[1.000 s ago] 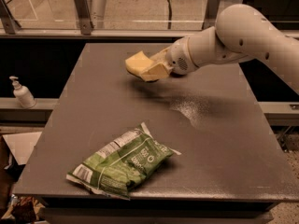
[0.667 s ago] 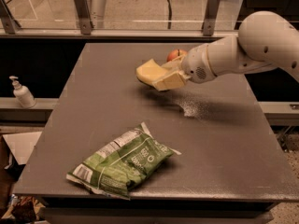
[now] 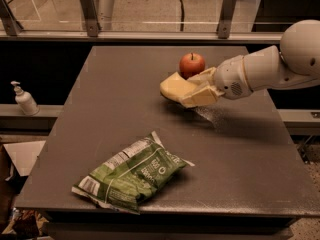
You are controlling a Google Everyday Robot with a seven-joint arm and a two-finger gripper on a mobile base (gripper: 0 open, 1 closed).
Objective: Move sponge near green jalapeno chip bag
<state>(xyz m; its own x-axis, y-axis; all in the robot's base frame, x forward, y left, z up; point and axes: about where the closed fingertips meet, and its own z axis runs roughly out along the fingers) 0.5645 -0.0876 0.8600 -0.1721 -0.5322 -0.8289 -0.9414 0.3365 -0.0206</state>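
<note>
The gripper [image 3: 187,90] is over the middle-rear part of the table [image 3: 250,174], at the end of the white arm [image 3: 260,71] that enters from the right of the camera view. Its jaws are pinched on the sponge [image 3: 172,86], which juts out from the fingers toward the left of the view. A shadow under the sponge suggests that it is held clear of the tabletop. An apple [image 3: 192,64] stands just behind the sponge and the gripper; whether it touches either cannot be determined. The green jalapeno chip bag [image 3: 132,174] lies flat near the front edge of the table, well apart from the sponge. From the jaws, the bag lies toward the front edge and to the left in the view. The long axis of the bag runs diagonally, from its front-left end to its rear-right end, and the rear-right end is the end nearest the gripper. The robot has one arm only, so no choice of arm applies. The coming move most likely releases the sponge near where it is now, close to the apple. The bag bears white print, a round logo near its middle and a barcode panel at its front-left end; no word or brand name can be read. A pump bottle [image 3: 24,99] stands on a ledge left of the table, with no readable label.
</note>
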